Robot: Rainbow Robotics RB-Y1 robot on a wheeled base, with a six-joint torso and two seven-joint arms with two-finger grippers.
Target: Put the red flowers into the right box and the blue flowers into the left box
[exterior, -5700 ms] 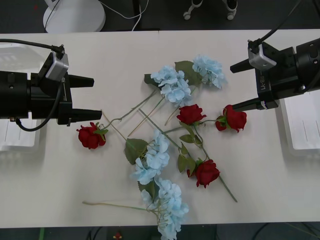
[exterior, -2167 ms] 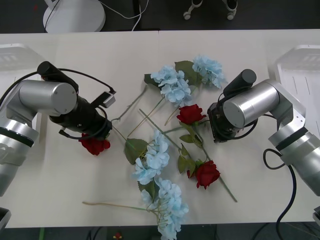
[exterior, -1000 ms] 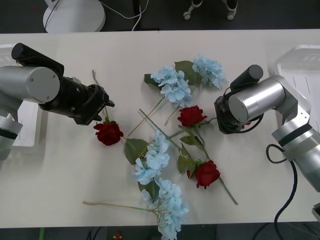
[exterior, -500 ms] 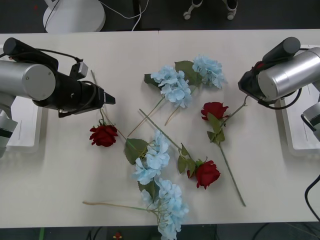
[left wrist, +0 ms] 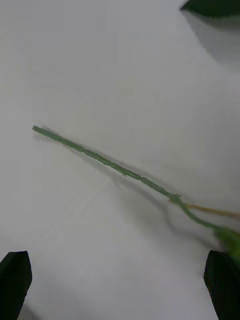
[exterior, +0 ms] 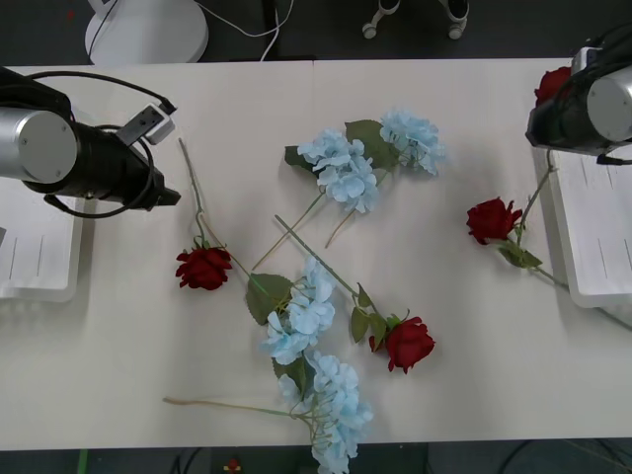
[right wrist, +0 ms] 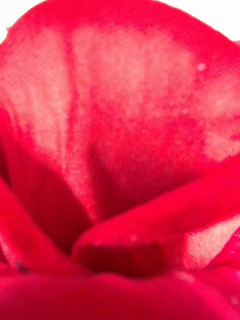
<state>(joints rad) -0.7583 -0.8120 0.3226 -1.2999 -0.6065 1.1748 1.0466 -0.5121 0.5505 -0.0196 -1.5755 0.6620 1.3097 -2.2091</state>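
My right gripper [exterior: 563,104] is at the far right, over the back of the right box [exterior: 597,232], shut on a red flower [exterior: 553,84] whose petals press against the camera [right wrist: 120,165]. Its stem hangs down and is tangled with a second red flower [exterior: 492,219], which lies beside the box. My left gripper [exterior: 166,195] is open over a bare green stem [left wrist: 110,165], near the left box [exterior: 39,252]. That stem's red flower [exterior: 204,268] lies on the table. Another red flower [exterior: 406,343] lies at centre. Blue flowers [exterior: 341,170] [exterior: 413,138] [exterior: 299,318] [exterior: 336,405] lie in the middle.
Loose stems cross the table's middle between the flowers [exterior: 296,222]. A long stem [exterior: 227,405] lies near the front edge. The second red flower's stem [exterior: 583,296] trails under the right box's front corner. A white stand base [exterior: 148,30] sits behind the table.
My right arm has swung right and back over the right box with its red flower, dragging the tangled second one along. My left arm has drawn back to the left, off its flower.
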